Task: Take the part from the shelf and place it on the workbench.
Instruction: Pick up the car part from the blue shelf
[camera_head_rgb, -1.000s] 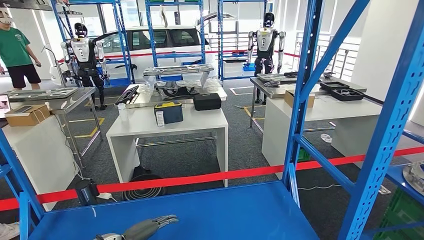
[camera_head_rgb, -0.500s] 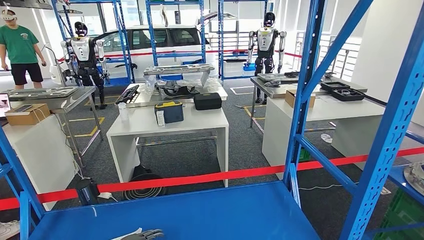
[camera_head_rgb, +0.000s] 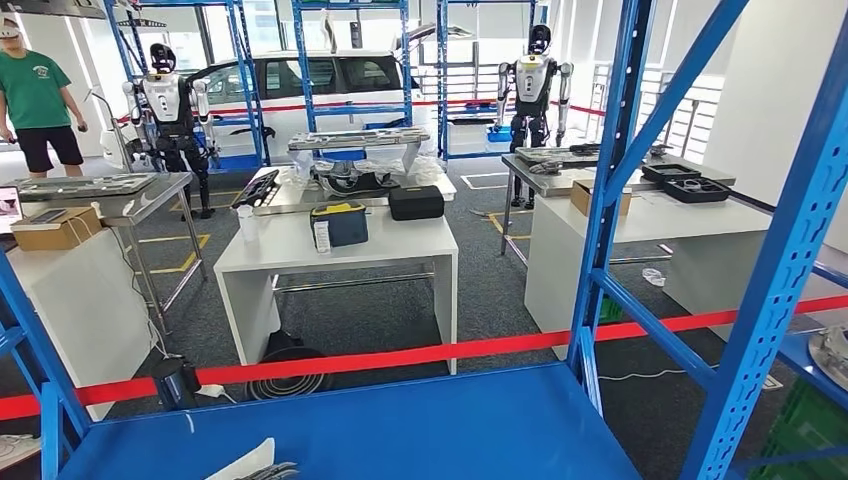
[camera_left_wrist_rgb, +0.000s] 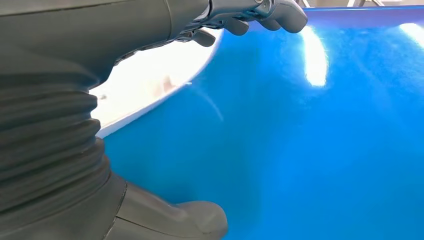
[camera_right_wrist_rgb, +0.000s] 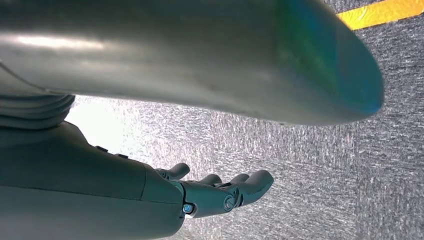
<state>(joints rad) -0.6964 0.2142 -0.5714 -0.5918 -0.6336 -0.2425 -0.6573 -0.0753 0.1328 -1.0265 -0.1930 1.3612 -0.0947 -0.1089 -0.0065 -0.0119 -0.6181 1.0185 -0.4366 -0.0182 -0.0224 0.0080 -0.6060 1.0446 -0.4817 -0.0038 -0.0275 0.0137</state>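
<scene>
1. The part (camera_head_rgb: 243, 463), a thin white sheet, lies on the shelf (camera_head_rgb: 420, 425) at 7 o'clock.
2. Left hand (camera_left_wrist_rgb: 235, 17) rests on it, fingers curled; whether it grips, I cannot tell.
3. Right hand (camera_right_wrist_rgb: 220, 192) hangs spread, empty.
4. It looks light, flexible, slippery; take its edge.

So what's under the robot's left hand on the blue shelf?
A flat white part lies on the blue shelf, with the left hand above it and its fingers curled over its rim. The hand covers much of the part, so its full shape is hidden.
</scene>
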